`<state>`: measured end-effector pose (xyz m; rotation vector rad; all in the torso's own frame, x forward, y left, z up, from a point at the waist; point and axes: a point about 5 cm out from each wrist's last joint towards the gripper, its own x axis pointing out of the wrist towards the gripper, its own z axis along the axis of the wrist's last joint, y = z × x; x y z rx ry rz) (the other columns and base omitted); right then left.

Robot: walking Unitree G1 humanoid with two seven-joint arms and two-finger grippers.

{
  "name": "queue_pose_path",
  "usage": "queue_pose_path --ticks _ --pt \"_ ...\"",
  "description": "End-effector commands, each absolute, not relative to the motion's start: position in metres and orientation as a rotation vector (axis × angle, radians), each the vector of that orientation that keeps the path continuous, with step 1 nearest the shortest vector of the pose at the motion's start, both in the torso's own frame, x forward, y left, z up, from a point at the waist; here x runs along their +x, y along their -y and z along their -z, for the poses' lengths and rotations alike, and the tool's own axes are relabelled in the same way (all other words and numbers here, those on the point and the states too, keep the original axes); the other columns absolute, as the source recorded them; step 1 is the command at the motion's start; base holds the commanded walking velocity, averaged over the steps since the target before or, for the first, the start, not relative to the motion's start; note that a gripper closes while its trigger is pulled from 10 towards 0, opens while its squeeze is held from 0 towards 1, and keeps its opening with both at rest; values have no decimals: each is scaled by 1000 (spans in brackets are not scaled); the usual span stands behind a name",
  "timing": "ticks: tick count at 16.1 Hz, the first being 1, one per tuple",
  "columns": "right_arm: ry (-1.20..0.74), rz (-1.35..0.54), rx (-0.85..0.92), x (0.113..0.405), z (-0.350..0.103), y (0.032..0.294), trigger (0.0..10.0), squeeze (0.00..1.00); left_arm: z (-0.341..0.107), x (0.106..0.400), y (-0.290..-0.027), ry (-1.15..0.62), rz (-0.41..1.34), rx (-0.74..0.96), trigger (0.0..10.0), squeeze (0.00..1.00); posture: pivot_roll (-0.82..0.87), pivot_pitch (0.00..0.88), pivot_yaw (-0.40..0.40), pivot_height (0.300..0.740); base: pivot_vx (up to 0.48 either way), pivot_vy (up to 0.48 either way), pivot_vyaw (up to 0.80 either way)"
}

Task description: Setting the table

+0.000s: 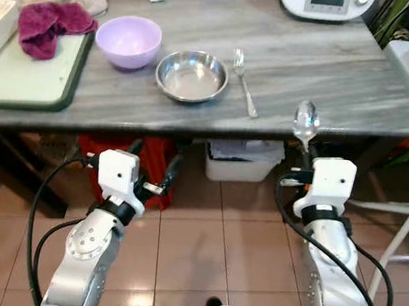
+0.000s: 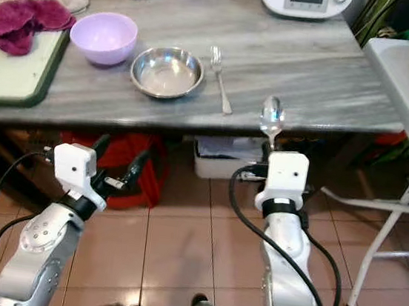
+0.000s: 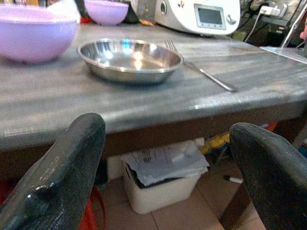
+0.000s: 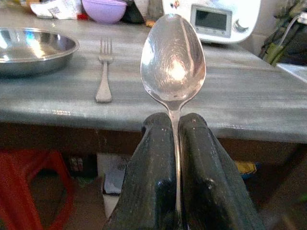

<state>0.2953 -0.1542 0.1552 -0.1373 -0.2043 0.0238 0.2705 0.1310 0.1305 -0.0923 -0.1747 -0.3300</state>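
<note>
Spoon (image 4: pixel 172 60) pinched tight by its thin handle in the right gripper (image 4: pixel 176 143), bowl end up, just in front of the worktop (image 1: pixel 334 72) edge and a bit to the right of the fork (image 1: pixel 244 83). Probably light and stiff, made of hard shiny metal, so not likely to bend or break. Smooth and slippery though, and could twist or slide between the black fingers (image 4: pixel 151 163) if bumped. Best held low on the handle like this, with the wide end free to go down flat.

Shiny and silver, oval at the top, bright spot of light in the middle, narrow neck going down between the two fingers.

Left gripper (image 1: pixel 154 168) spread wide and holding nothing, just in front of the worktop edge, pointing toward the metal dish (image 1: pixel 191 75). Fork lying flat just beside the dish on its right. Purple bowl (image 1: pixel 129 39) to the left of the dish, near it. Likely spot for the spoon: bare worktop right of the fork
</note>
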Motion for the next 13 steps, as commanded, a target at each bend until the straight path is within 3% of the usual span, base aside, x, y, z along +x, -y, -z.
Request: queue_pose_path --ticks 1,7,10,13 --pt "221 -18 -136 296 -159 156 10000 0 -134 269 -131 191 344 -89 10000 0 -96 210 10 740 480 0 -494" --pt "222 -24 -139 296 -159 155 10000 0 -134 268 -129 192 356 -98 10000 0 -97 208 7 740 480 0 -589" --pt "222 -26 -140 296 -159 155 10000 0 -134 268 -129 192 347 -96 10000 0 -97 208 7 740 480 0 0" --pt "227 -28 -149 295 -159 155 10000 0 -142 268 -140 242 275 -94 10000 0 -97 208 7 740 0 0 0"
